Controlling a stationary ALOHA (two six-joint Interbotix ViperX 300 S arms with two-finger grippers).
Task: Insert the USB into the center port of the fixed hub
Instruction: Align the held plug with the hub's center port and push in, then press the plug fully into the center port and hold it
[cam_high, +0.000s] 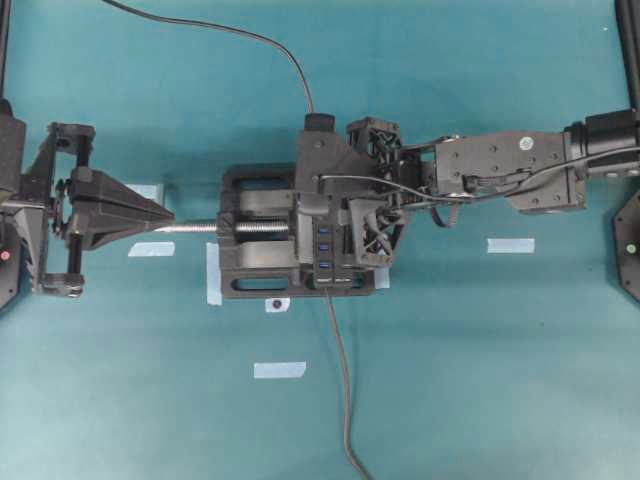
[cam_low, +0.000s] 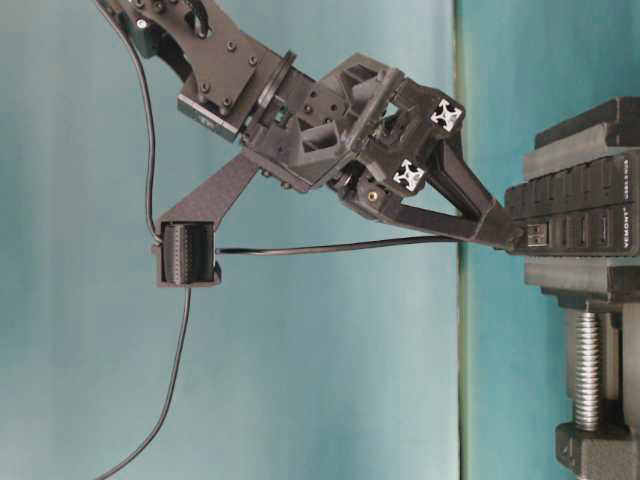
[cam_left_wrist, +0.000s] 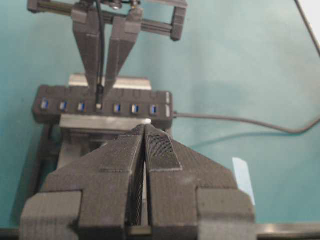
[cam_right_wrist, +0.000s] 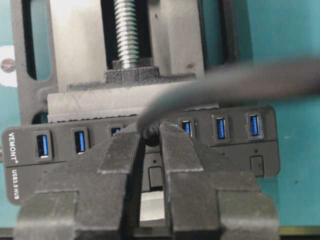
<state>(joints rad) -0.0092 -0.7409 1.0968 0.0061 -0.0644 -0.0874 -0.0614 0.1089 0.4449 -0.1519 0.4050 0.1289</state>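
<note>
Right claw (cam_right_wrist: 151, 137) — one USB (cam_low: 537, 236), six free slots (cam_left_wrist: 116, 107)

The fixed hub (cam_right_wrist: 30, 165) carries white lettering at its left end in the right wrist view: "VEMONT" runs vertically along the edge, with "USB3.0 HUB" just beside it. In the table-level view "VEMONT" shows again on the hub's right end.
</note>
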